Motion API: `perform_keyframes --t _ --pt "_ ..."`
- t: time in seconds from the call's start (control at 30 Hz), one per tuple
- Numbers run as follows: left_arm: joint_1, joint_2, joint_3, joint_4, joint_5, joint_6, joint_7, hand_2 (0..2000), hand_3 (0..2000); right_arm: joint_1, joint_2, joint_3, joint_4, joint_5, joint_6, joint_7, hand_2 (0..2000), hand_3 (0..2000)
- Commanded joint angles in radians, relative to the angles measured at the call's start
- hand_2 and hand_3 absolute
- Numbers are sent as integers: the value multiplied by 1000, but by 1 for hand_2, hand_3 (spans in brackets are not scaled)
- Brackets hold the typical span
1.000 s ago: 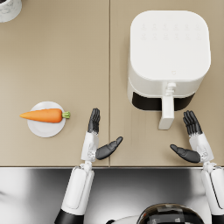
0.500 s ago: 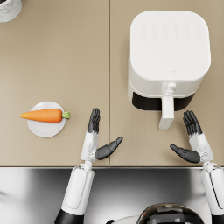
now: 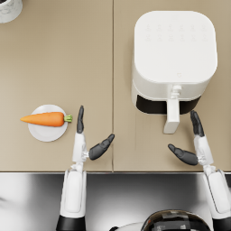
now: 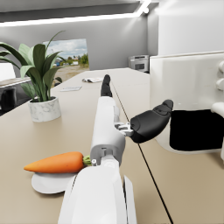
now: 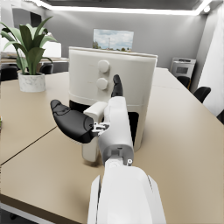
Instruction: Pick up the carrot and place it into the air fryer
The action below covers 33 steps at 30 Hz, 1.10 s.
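Note:
An orange carrot [image 3: 45, 119] with a green stub lies on a small white plate [image 3: 47, 132] at the table's left; it also shows in the left wrist view as the carrot [image 4: 56, 162] on the plate [image 4: 49, 182]. My left hand [image 3: 87, 140] hovers just right of the plate, fingers together and thumb out, holding nothing. The white air fryer [image 3: 174, 60] stands at the right with its drawer handle [image 3: 172, 115] pointing toward me. My right hand [image 3: 191, 145] is open beside that handle, empty, and shows in front of the fryer [image 5: 113, 94] in the right wrist view.
A potted plant in a white pot [image 3: 9, 9] stands at the far left corner; the pot [image 4: 42, 109] shows again in the left wrist view. A seam [image 3: 113, 67] runs down the tan tabletop. The table's front edge [image 3: 115, 172] lies just under both wrists.

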State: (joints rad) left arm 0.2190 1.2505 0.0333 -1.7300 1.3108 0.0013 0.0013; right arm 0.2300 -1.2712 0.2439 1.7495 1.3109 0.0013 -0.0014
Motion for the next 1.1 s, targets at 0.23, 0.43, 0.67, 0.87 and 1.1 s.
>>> perform_keyframes --t 0.23,0.43,0.67,0.87,1.1 --pt "45 10 -182 83 314 -1 -1 0 0 35 -36 -24 -77 103 -1 1 0 0" --pt "150 -5 -274 185 584 -1 -1 0 0 12 -40 -45 -72 112 -1 1 0 0" --pt "182 -9 -307 244 901 -6 -1 0 0 11 -55 -32 -79 113 -1 1 0 0" --pt "259 -23 -344 321 1174 -419 -94 0 0 2 -64 -54 -74 113 -1 1 0 0" --pt "331 -27 -280 528 1493 -493 -113 0 0 1 -78 -50 -88 113 -1 1 0 0"
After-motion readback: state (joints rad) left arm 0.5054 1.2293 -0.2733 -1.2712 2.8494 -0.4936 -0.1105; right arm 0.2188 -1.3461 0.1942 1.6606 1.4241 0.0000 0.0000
